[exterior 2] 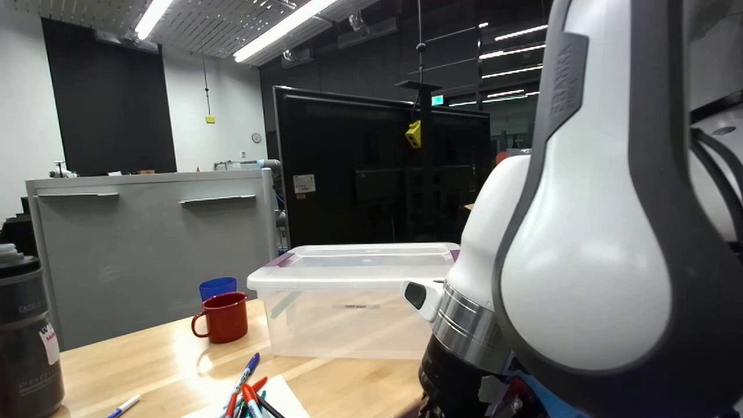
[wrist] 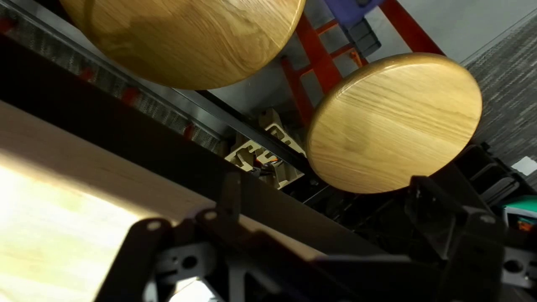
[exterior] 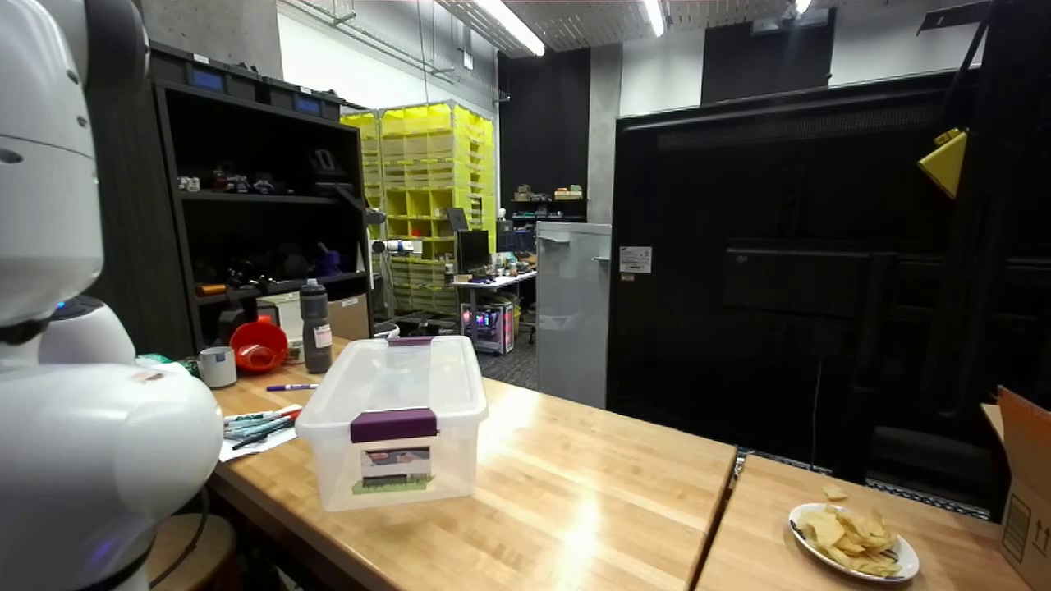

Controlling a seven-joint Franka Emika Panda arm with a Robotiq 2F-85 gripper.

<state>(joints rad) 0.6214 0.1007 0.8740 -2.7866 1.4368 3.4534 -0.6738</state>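
Storage bin: stands lidded near the table's arm-side edge in an exterior view. In an exterior view, shows partly behind the arm. In the wrist view, hand spread wide, gripping nothing, near the table's edge; best raised clear before swinging sideways.

Wooden table, as I face it: near left, a clear lidded box; left of it, markers on white paper; beyond, a grey mug, red vessel and dark bottle. In an exterior view, a red mug stands near the box. At right, a second top bears a plate and cardboard box.
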